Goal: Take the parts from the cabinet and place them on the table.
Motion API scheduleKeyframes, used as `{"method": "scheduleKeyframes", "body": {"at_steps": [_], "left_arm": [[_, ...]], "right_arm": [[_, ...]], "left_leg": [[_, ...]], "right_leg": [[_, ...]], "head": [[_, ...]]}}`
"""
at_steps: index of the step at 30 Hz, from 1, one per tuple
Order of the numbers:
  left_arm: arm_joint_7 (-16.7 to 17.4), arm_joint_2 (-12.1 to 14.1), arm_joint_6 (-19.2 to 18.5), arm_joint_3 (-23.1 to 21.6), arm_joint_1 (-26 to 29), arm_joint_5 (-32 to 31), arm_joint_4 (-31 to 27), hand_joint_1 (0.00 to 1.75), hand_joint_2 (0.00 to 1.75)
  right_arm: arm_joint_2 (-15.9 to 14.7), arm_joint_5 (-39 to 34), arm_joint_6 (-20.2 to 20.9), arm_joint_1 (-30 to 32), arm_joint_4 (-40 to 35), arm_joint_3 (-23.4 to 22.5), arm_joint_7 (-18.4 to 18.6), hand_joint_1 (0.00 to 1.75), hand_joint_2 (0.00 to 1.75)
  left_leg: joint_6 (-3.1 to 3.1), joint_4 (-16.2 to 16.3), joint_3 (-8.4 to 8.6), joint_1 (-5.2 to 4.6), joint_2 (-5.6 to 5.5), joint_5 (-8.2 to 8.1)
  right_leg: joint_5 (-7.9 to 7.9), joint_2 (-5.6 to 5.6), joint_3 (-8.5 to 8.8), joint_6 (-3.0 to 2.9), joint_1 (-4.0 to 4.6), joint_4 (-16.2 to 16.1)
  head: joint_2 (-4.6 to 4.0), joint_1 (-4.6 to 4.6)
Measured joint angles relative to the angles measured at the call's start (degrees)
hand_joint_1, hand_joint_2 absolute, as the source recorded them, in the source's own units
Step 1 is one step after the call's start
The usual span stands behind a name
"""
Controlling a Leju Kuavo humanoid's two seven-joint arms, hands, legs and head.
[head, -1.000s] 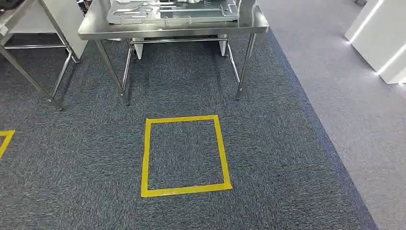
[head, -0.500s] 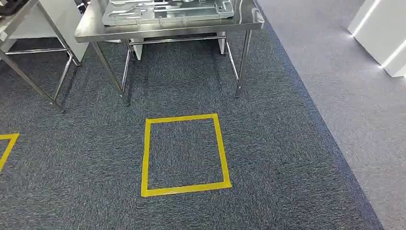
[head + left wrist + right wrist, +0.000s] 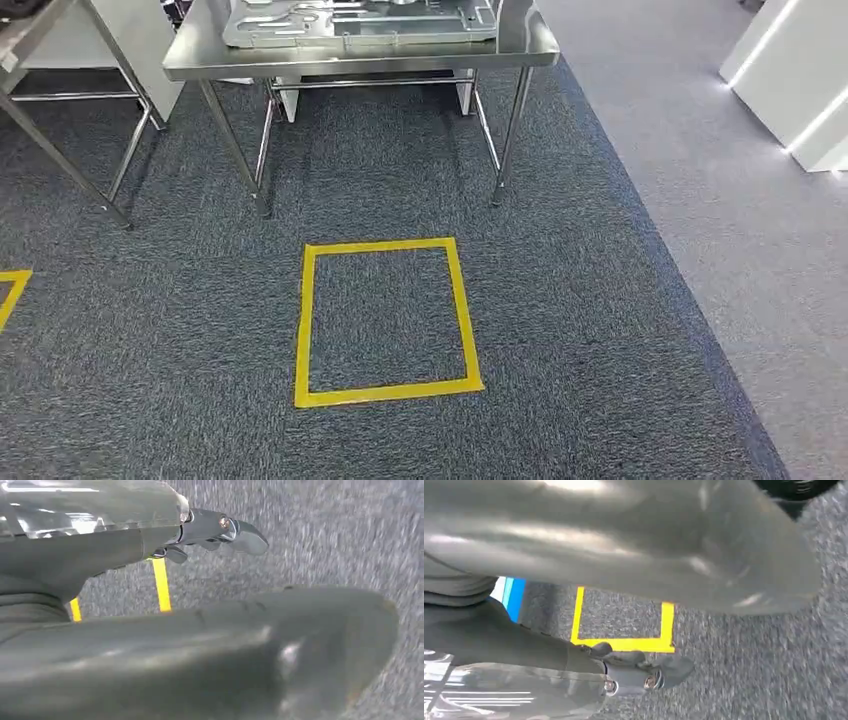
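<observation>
A flat stamped metal part (image 3: 360, 22) lies on a steel table (image 3: 350, 58) straight ahead, at the top of the head view. My left hand (image 3: 125, 555) hangs over the carpet, its fingers (image 3: 220, 530) stretched out away from the thumb and nothing in it. My right hand (image 3: 524, 645) hangs the same way, its fingers (image 3: 644, 672) straight and empty above a yellow tape mark.
A yellow tape square (image 3: 385, 320) marks the dark carpet in front of the table. A second steel table frame (image 3: 60, 120) stands at the left, with another tape corner (image 3: 12, 290) near it. A white lit unit (image 3: 790, 80) stands on paler carpet at the right.
The whole head view swayed slightly left and back, so the camera moved. The table and the part on it stay as they were.
</observation>
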Motion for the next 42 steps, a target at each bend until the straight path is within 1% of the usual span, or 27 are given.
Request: {"method": "scheduleKeyframes", "body": {"at_steps": [1,2,3,6,7,11,12,13,16,17,18,20,21,25,26,27,28,30,32,33,34,35,37,38,39,40,42], "left_arm": [[0.00,0.00,0.02,0.00,0.05,0.00,0.00,0.00,0.00],[0.02,0.00,0.02,0.00,0.09,0.00,0.00,0.00,0.00],[0.02,0.00,0.02,0.00,0.09,0.00,0.00,0.00,0.00],[0.02,-0.04,0.00,0.00,0.07,0.00,0.00,0.00,0.00],[0.02,-0.07,-0.02,0.00,0.04,0.00,0.00,0.00,0.00],[0.00,-0.04,0.00,0.00,-0.09,0.00,0.00,0.00,0.00],[0.00,0.00,0.00,0.00,-0.07,0.00,0.00,0.00,0.00],[0.00,0.00,0.00,0.00,-0.05,0.00,0.00,0.00,0.00],[0.02,-0.02,0.00,-0.02,0.05,-0.02,0.00,0.00,0.00],[0.02,-0.04,0.00,0.00,0.14,-0.02,0.00,0.00,0.00],[0.02,-0.04,0.00,0.00,0.19,-0.02,0.00,0.00,0.00],[0.02,-0.02,0.00,0.00,0.17,0.00,0.00,0.00,0.00],[0.02,-0.02,0.00,0.00,0.15,0.00,0.00,0.00,0.00],[0.02,-0.02,0.00,0.00,0.14,0.00,0.00,0.00,0.00],[0.02,0.15,0.00,0.00,0.04,0.00,0.00,0.00,0.00],[0.02,0.17,0.00,0.00,0.09,0.00,0.00,0.00,0.00],[0.02,0.09,0.00,-0.02,0.08,0.00,0.00,0.00,0.00],[0.00,0.09,0.00,0.00,0.03,0.00,0.00,0.00,0.00],[0.35,0.04,1.86,0.00,0.34,0.09,0.00,0.00,0.00],[-0.05,-0.09,2.91,0.00,0.77,0.09,0.00,0.00,0.00],[-0.86,-0.29,3.35,0.00,1.27,0.07,0.00,0.00,0.00],[-1.83,-0.39,3.45,0.00,1.56,0.00,0.02,0.00,0.00],[-2.77,-0.61,3.50,0.02,1.97,-0.09,0.02,0.00,0.00],[-3.19,-0.74,3.41,0.02,1.97,-0.05,0.02,0.00,0.00],[-3.43,-0.85,3.35,0.02,1.89,0.11,0.02,0.00,0.00],[-3.78,-0.85,3.26,0.02,1.83,0.44,0.02,0.00,0.00],[-3.96,-0.87,3.17,0.22,1.96,1.07,0.02,0.00,0.00]], "right_arm": [[0.00,0.00,0.00,0.04,0.00,0.00,0.00,0.00,0.00],[0.00,-0.02,0.00,0.09,0.00,0.00,0.00,0.00,0.00],[0.00,0.00,0.00,0.13,0.00,0.00,0.00,0.00,0.00],[-0.09,0.00,-0.02,0.09,-0.02,0.00,0.00,0.00,0.00],[-0.09,0.00,-0.02,0.05,0.00,0.00,0.00,0.00,0.00],[-0.07,0.00,-0.02,0.00,0.00,0.00,-0.02,0.00,0.00],[0.04,-0.02,-0.02,-0.01,0.00,0.00,-0.02,0.00,0.00],[0.02,0.00,0.00,-0.02,0.00,0.00,-0.02,0.00,0.00],[0.00,-0.02,-0.02,0.03,0.00,0.00,-0.02,0.00,0.00],[0.00,-0.02,-0.02,0.03,0.00,-0.02,-0.02,0.00,0.00],[0.00,-0.02,-0.02,0.03,0.00,-0.02,-0.02,0.00,0.00],[0.00,-0.02,-0.02,0.00,0.00,0.00,-0.02,0.00,0.00],[0.00,-0.02,-0.02,-0.01,0.00,0.00,-0.02,0.00,0.00],[0.02,-0.02,-0.02,-0.02,-0.02,0.00,-0.02,0.00,0.00],[0.09,0.00,0.00,-0.01,0.00,0.00,-0.02,0.00,0.00],[0.15,-0.02,0.18,-0.01,0.00,0.00,-0.02,0.00,0.00],[0.11,-0.02,0.22,-0.07,0.00,0.00,-0.02,0.00,0.00],[0.02,0.00,0.20,-0.10,0.00,-0.02,-0.02,0.00,0.00],[0.00,6.80,-2.15,-0.03,0.00,1.30,0.35,0.00,0.00],[-0.02,13.38,-3.70,0.14,0.00,4.08,0.77,0.00,0.00],[-0.11,17.37,-4.31,0.25,0.00,6.97,1.29,0.00,0.00],[-0.18,19.78,-4.44,0.33,0.00,9.71,1.83,0.00,0.00],[-0.20,20.63,-4.48,0.35,0.02,12.49,2.62,0.00,0.00],[-0.20,20.96,-4.41,0.41,0.02,13.52,2.88,0.00,0.00],[-0.20,21.11,-4.33,0.40,0.09,14.26,3.04,0.00,0.00],[-0.09,21.66,-4.04,0.34,0.18,15.41,3.37,0.00,0.00],[-0.04,22.40,-3.12,0.24,0.20,17.14,3.98,0.00,0.00]], "left_leg": [[0.00,0.06,-0.11,-0.05,0.02,0.00],[-0.01,0.15,-0.17,-0.05,0.02,0.00],[-0.03,0.25,-0.15,-0.04,0.00,-0.02],[-0.60,0.84,-0.07,0.02,-0.13,-0.42],[-1.05,1.21,-0.27,-0.38,-0.12,-0.72],[-2.27,1.27,-0.41,-0.33,-0.09,-0.71],[-2.56,1.78,-0.59,-0.14,-0.16,-1.23],[-2.81,3.66,-1.39,-0.14,-0.17,-2.77],[-3.44,17.22,-7.56,0.18,-0.18,-9.45],[-3.48,19.82,-8.74,0.19,-0.18,-9.82],[-3.43,19.36,-8.52,0.19,-0.18,-8.82],[-2.98,10.95,-4.51,0.16,-0.19,-3.81],[-2.83,8.88,-3.50,0.15,-0.19,-2.84],[-2.70,7.17,-2.68,0.14,-0.20,-2.09],[-1.90,1.60,-0.19,-0.13,-0.20,-1.21],[-1.32,1.25,-0.47,-0.75,-0.16,-0.96],[-0.53,0.21,0.07,0.04,-0.17,-0.13],[-0.07,-0.11,-0.02,-0.05,-0.14,0.28],[-0.01,-0.04,-0.36,-0.13,-0.39,0.36],[-0.02,0.02,-0.47,-0.14,-0.53,0.37],[-0.03,0.13,-0.49,-0.13,-0.75,0.37],[-0.06,0.22,-0.51,-0.12,-1.06,0.37],[-0.31,0.55,-0.54,-0.11,-2.18,0.32],[-0.54,0.83,-0.74,-0.09,-2.75,0.24],[-0.99,1.30,-1.08,-0.45,-3.18,0.05],[-1.36,1.31,-1.32,-0.39,-3.73,0.14],[-2.05,1.06,-1.52,-0.21,-4.44,0.42]], "right_leg": [[-1.30,-0.01,-1.87,0.13,-0.01,3.99],[-1.25,-0.01,-2.74,0.23,-0.04,5.78],[0.11,-0.02,-2.23,0.28,-0.08,4.73],[7.24,-0.08,4.47,-0.03,-0.19,-8.96],[6.68,-0.06,5.75,-0.26,-0.02,-11.65],[7.09,0.13,5.25,-1.63,0.26,-11.84],[7.45,-0.01,5.38,-2.18,-0.11,-12.25],[7.49,-0.03,5.29,-2.47,-0.15,-12.31],[7.57,-0.07,4.95,-2.77,0.08,-12.23],[7.57,-0.06,4.93,-2.77,0.13,-12.20],[7.57,-0.04,4.99,-2.77,0.17,-12.18],[7.56,0.02,5.18,-2.75,0.25,-12.13],[7.56,0.03,5.23,-2.73,0.26,-12.13],[7.55,0.03,5.26,-2.73,0.28,-12.13],[7.56,0.01,5.24,-2.55,0.29,-12.08],[7.85,-0.03,5.09,-1.19,0.13,-12.25],[7.70,-0.09,5.02,-0.53,0.32,-12.03],[4.55,0.01,3.45,-0.16,0.14,-8.21],[-0.51,-0.01,-1.07,0.26,-0.05,1.71],[-1.40,-0.02,-2.48,0.46,-0.06,4.96],[-0.99,-0.02,-2.63,0.55,-0.07,5.49],[0.60,-0.01,-1.58,0.55,-0.12,3.54],[5.50,0.50,3.57,0.28,-0.29,-6.15],[7.00,2.60,6.19,0.07,-0.50,-11.07],[6.06,4.13,6.50,-0.09,-0.28,-12.10],[6.33,3.09,6.36,-0.59,-0.28,-12.09],[6.35,2.33,6.37,-1.26,0.12,-11.99]], "head": [[0.00,0.00],[0.00,0.00],[0.00,0.00],[0.00,0.00],[0.00,0.00],[0.00,0.00],[0.00,0.00],[0.00,0.00],[0.00,-0.02],[0.00,0.00],[0.00,0.00],[0.00,0.00],[0.00,0.00],[0.00,0.00],[0.00,0.00],[0.00,0.00],[0.00,-0.02],[0.00,0.00],[0.00,0.00],[0.00,0.00],[0.00,0.00],[0.00,0.00],[0.00,0.00],[0.00,0.00],[0.00,0.00],[0.00,0.00],[0.00,0.00]]}}
